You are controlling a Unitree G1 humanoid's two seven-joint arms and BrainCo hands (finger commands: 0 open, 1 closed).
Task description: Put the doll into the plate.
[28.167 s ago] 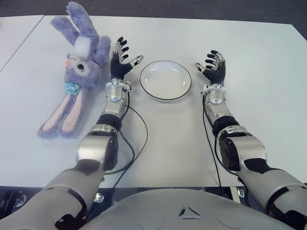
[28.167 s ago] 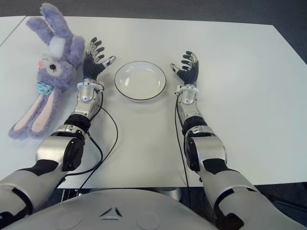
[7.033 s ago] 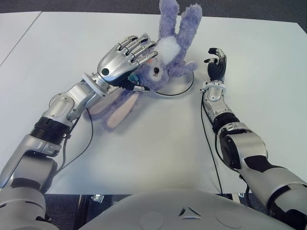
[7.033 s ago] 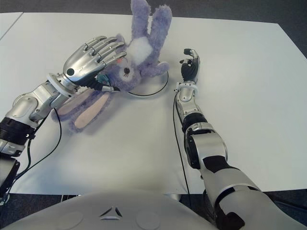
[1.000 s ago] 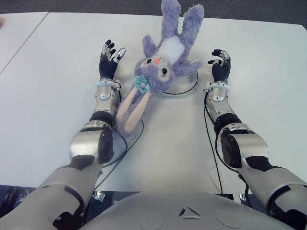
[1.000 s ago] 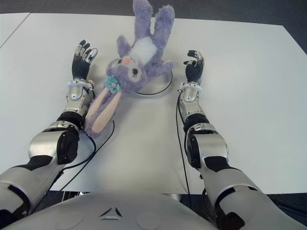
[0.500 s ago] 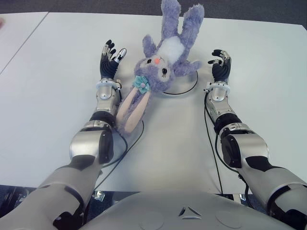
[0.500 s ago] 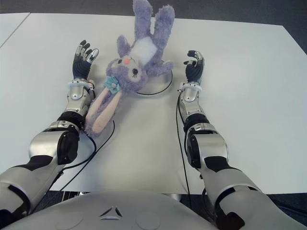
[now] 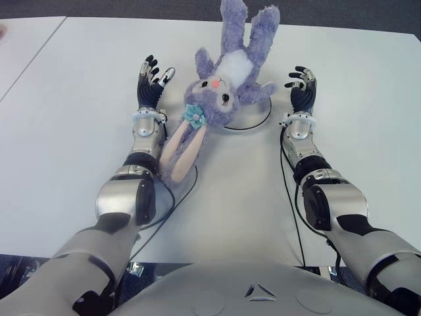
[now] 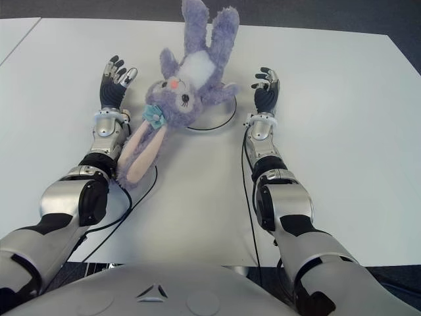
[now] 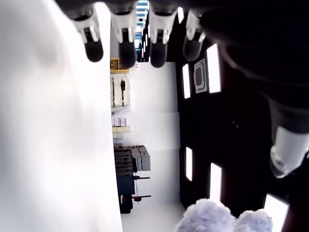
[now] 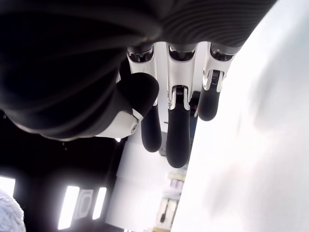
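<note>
The purple bunny doll lies face up across the white plate, hiding all of it but a stretch of dark rim. Its legs point to the far side of the table, and its long ears trail off the plate toward me. My left hand shows just left of the doll's head, palm facing inward, fingers spread and holding nothing. My right hand shows just right of the plate, fingers loosely bent and empty. Neither hand touches the doll.
The white table stretches around both arms. Black cables run along each forearm on the tabletop. A second white table adjoins at the left. Dark floor lies beyond the far edge.
The left hand's fingers have spread a little wider. The doll has moved from the left of the plate onto it; the plate and the right hand have stayed roughly where they were.
</note>
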